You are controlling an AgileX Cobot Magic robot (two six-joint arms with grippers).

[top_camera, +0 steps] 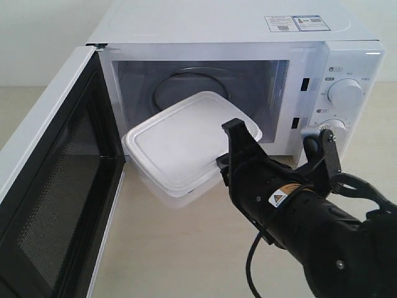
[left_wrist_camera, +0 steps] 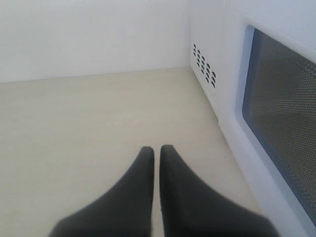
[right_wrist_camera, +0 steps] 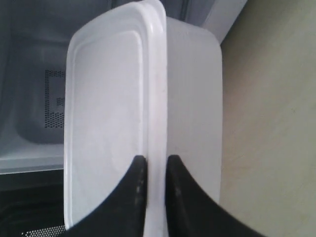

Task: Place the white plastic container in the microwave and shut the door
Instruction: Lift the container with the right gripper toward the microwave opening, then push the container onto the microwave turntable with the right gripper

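Note:
The white plastic container (top_camera: 186, 146) hangs tilted in front of the microwave (top_camera: 248, 68), its far corner over the cavity's threshold. My right gripper (top_camera: 231, 148) is shut on the rim of its lid; in the right wrist view my gripper (right_wrist_camera: 157, 160) pinches the container (right_wrist_camera: 108, 98) by that rim. The glass turntable (top_camera: 186, 84) shows behind it. The door (top_camera: 49, 186) stands wide open at the left. My left gripper (left_wrist_camera: 156, 149) is shut on nothing, low over the tabletop beside the door's (left_wrist_camera: 281, 118) outer face.
Two round dials (top_camera: 345, 93) sit on the microwave's panel right of the cavity. Beige tabletop (top_camera: 180, 248) spreads in front of the microwave. My right arm's black body (top_camera: 310, 223) fills the lower right of the exterior view.

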